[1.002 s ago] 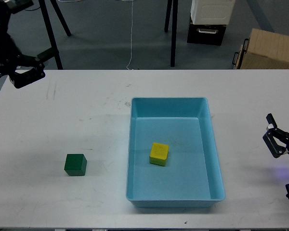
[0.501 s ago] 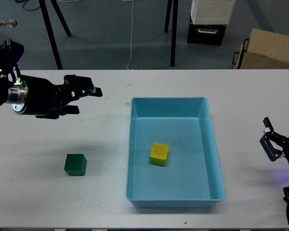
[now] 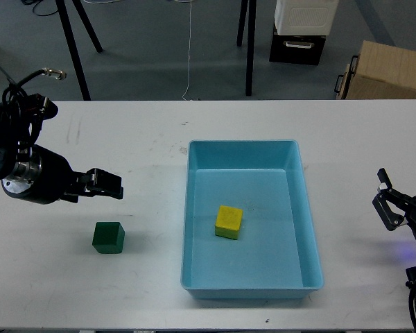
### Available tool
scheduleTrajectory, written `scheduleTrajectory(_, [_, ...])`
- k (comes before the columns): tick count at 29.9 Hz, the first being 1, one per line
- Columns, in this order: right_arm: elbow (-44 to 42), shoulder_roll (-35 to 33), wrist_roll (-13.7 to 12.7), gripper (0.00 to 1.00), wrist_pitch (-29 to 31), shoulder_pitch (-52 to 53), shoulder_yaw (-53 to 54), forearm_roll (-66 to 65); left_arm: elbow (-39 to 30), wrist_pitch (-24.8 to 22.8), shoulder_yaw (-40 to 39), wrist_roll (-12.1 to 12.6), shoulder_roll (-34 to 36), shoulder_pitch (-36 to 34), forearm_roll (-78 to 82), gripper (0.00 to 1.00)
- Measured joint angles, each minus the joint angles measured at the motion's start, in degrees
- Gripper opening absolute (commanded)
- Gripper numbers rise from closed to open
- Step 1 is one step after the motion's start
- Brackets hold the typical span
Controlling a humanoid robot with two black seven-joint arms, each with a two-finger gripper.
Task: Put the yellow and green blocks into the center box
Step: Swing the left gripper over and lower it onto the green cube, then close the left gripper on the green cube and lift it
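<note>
A green block (image 3: 109, 237) sits on the white table left of the light blue box (image 3: 244, 144). A yellow block (image 3: 229, 221) lies inside the box near its middle. My left gripper (image 3: 115, 187) is above and just behind the green block, apart from it, with its fingers slightly apart and nothing between them. My right gripper (image 3: 384, 197) is at the right edge of the table, open and empty, well away from the box.
The white table (image 3: 139, 291) has faint scuff marks at its back left. Beyond its far edge are stand legs (image 3: 249, 48), a black and white case (image 3: 301, 28) and a cardboard box (image 3: 385, 69) on the floor.
My left arm has come in from the far left, then dropped and pulled back toward the green block. My right gripper has shifted slightly left. Both blocks are where they were.
</note>
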Motion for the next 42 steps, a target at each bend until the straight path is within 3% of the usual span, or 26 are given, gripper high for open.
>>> scheduleTrajectory(14, [0.3,-0.2,0.0,1.00,0.0,-0.7,0.7,0.0,6.9,1.0,-0.3,0.1,-7.8,6.0,0.8,1.00])
scheduleTrajectory(42, [0.1,-0.3,0.0,1.00,0.0,-1.0,0.9,0.0,11.0,2.0,-2.4,0.0,-7.9,15.0,4.9,1.00])
